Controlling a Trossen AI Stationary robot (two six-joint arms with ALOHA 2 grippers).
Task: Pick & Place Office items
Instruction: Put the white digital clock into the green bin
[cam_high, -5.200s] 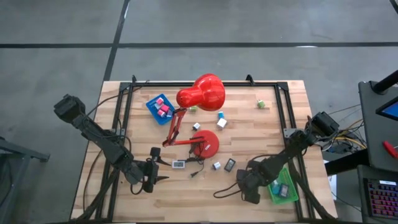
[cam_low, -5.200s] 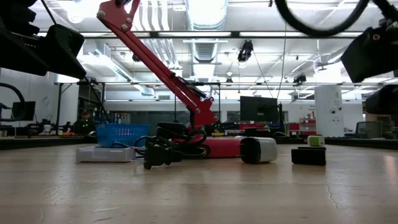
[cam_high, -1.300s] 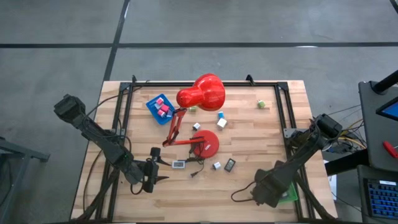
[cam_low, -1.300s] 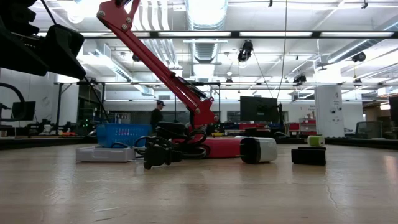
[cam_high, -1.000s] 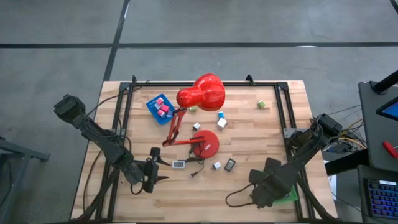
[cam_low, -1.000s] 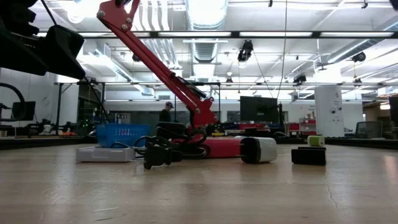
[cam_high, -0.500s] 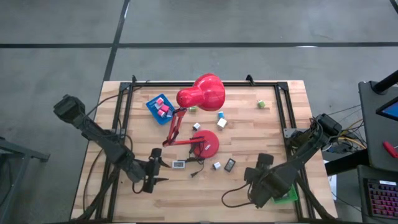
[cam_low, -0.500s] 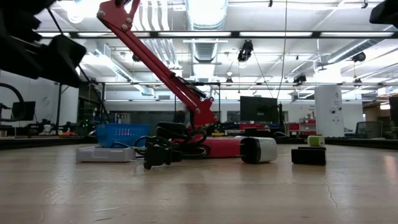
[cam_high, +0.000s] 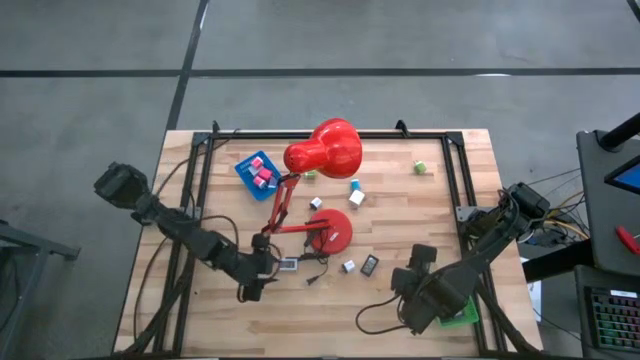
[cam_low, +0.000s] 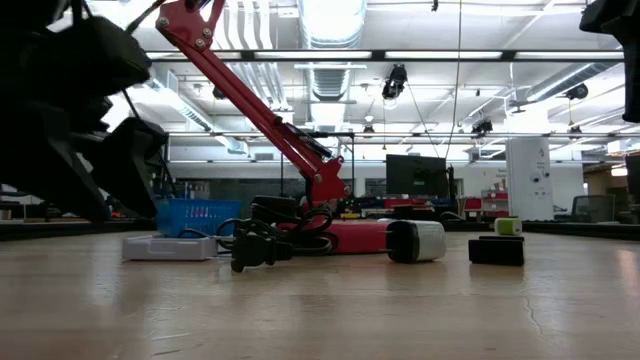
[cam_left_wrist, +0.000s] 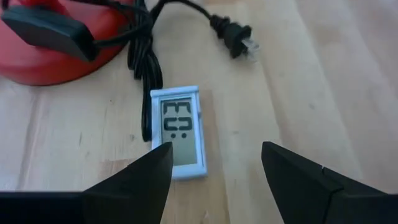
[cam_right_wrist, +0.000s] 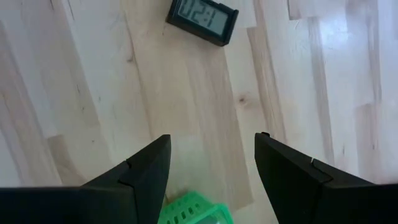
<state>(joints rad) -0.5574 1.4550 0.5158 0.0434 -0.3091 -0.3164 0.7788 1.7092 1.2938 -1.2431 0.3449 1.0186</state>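
Fingers of the left gripper (cam_left_wrist: 214, 171) are spread wide, holding nothing, just short of the white clock (cam_left_wrist: 178, 130) beside the lamp's black cord (cam_left_wrist: 144, 62). Best to move forward and a little left while lowering, missing that cord.

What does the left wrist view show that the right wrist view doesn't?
Left wrist only: a white digital clock ahead of the open left gripper, the lamp's red base, its black cord and plug. Right wrist only: a black digital clock beyond the open right gripper, plus the green tray. Both show the wooden table.
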